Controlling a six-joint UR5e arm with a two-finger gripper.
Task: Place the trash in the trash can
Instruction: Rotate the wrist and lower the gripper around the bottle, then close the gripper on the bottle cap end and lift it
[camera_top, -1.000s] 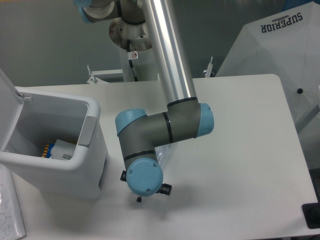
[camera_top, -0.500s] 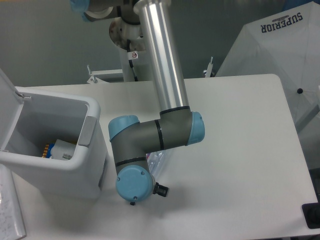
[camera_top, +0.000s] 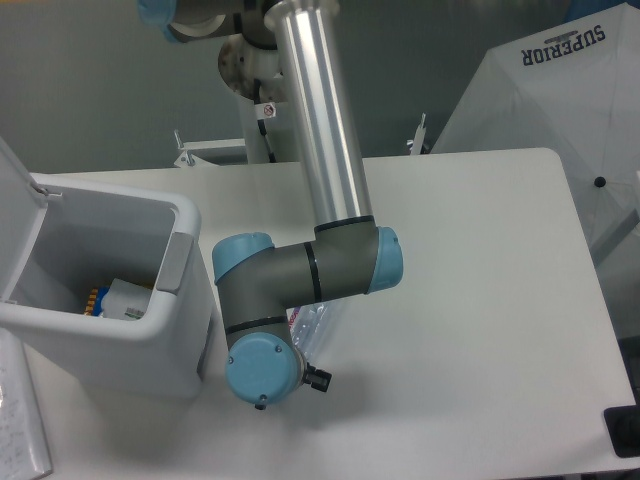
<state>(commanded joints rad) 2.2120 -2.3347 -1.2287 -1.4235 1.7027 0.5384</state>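
Grey wrist: the arm's wrist joints (camera_top: 265, 320) sit straight over the gripper, so the jaws are hidden; whether they are parted or clamped cannot be told.
Clear plastic: a crumpled bit of a bag (camera_top: 305, 327), with a hint of red label, peeks out under the wrist, near the table (camera_top: 470, 300); whether it is gripped or only lying there is unclear; most of it is covered.
Arm pose: elbow folded low beside the bin, judged to suit reaching straight down on the bag.
Trash can (camera_top: 180, 340): stands at the left of the table, just beside the wrist; lid (camera_top: 15, 215) swung up, cut off by the frame edge, leaving the mouth clear for a drop.
Inside the can: a white item with an orange-blue patch (camera_top: 112, 298) lies at the bottom; possibly the wrapper, too small to say.
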